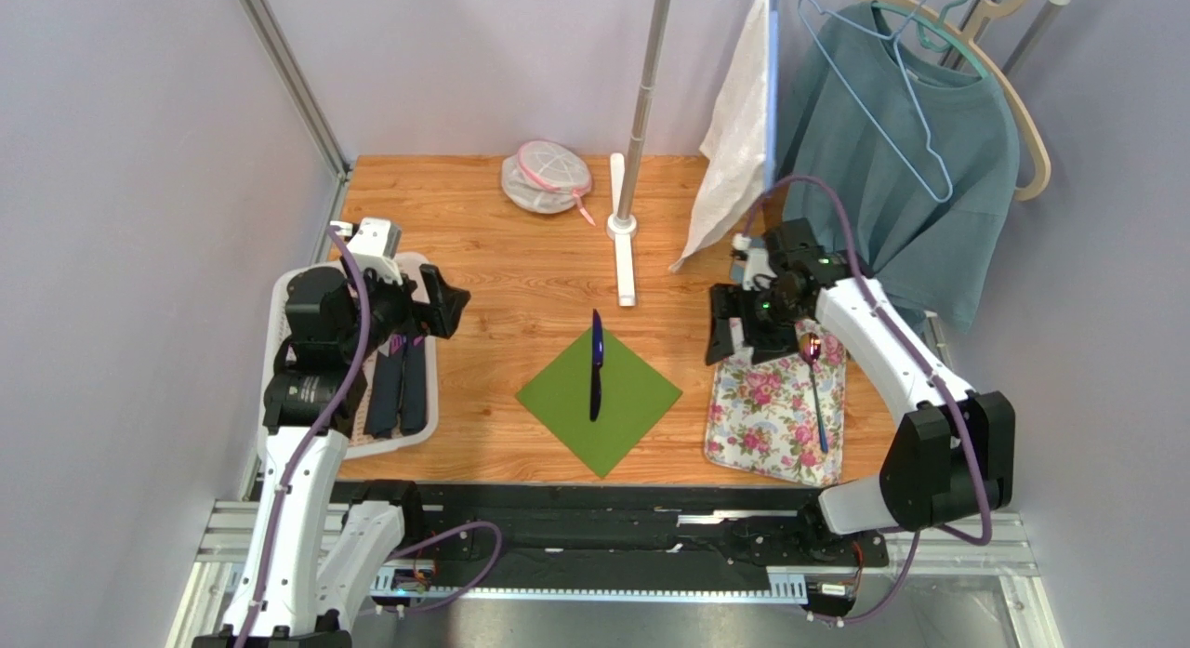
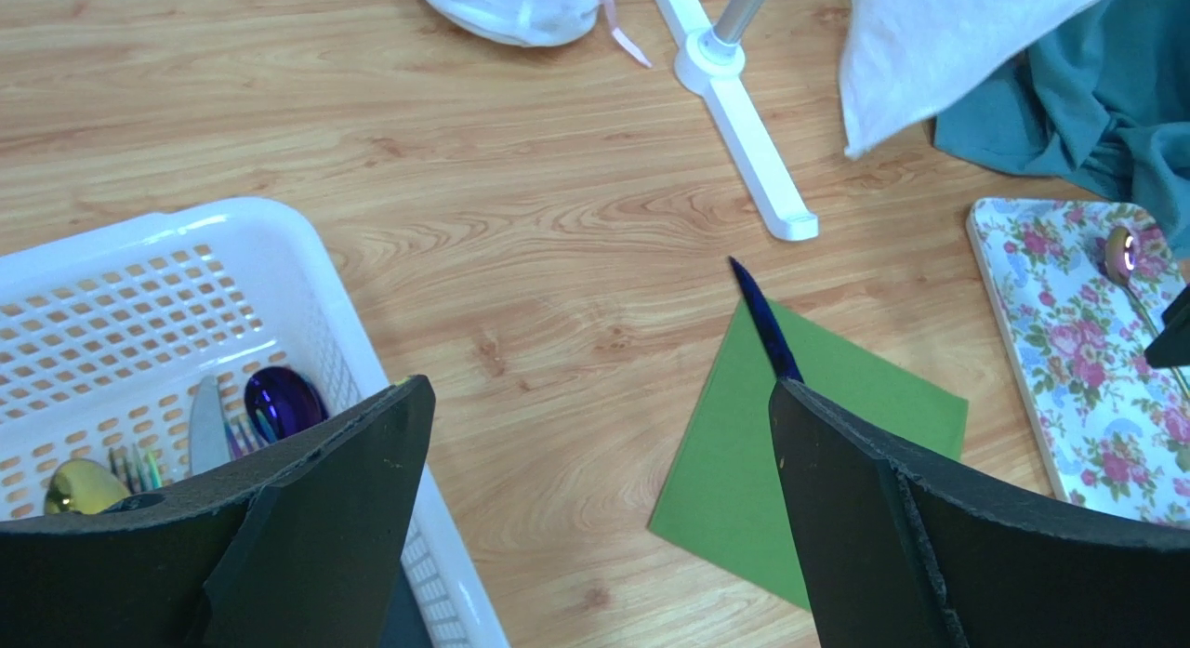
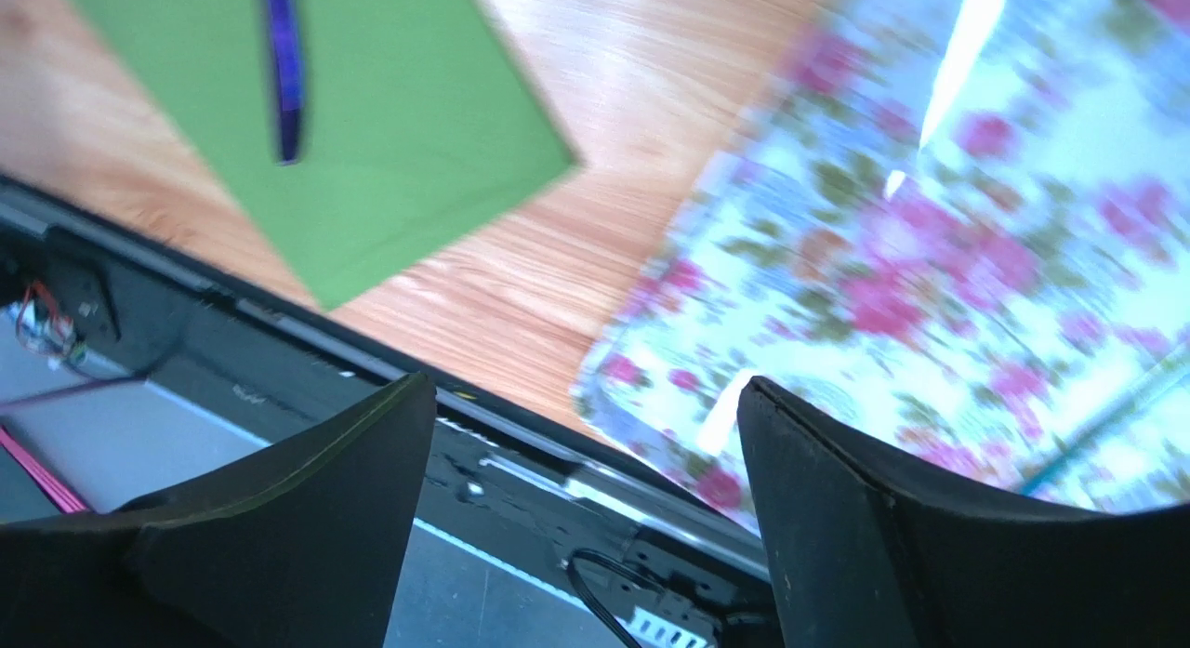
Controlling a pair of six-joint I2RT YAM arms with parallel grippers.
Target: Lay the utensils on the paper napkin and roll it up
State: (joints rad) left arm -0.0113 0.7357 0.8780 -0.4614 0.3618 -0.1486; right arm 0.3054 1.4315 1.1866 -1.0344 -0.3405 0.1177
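The green paper napkin (image 1: 601,397) lies as a diamond at the table's middle front. A blue-purple utensil (image 1: 597,362) lies on it, its tip past the far corner. A spoon with a reddish head (image 1: 812,353) lies on the floral mat (image 1: 775,418). My left gripper (image 1: 444,302) is open and empty, left of the napkin and above the white basket (image 1: 425,422). My right gripper (image 1: 736,327) is open and empty above the mat's left edge. The left wrist view shows the napkin (image 2: 838,453), the utensil (image 2: 763,320) and more utensils (image 2: 280,397) in the basket. The right wrist view shows the napkin (image 3: 363,132) and the utensil (image 3: 284,62).
A white stand with a pole (image 1: 625,251) stands behind the napkin. A white pouch (image 1: 545,177) lies at the back. A white cloth (image 1: 733,132) and a teal shirt (image 1: 908,188) with a blue wire hanger (image 1: 894,97) hang at the back right.
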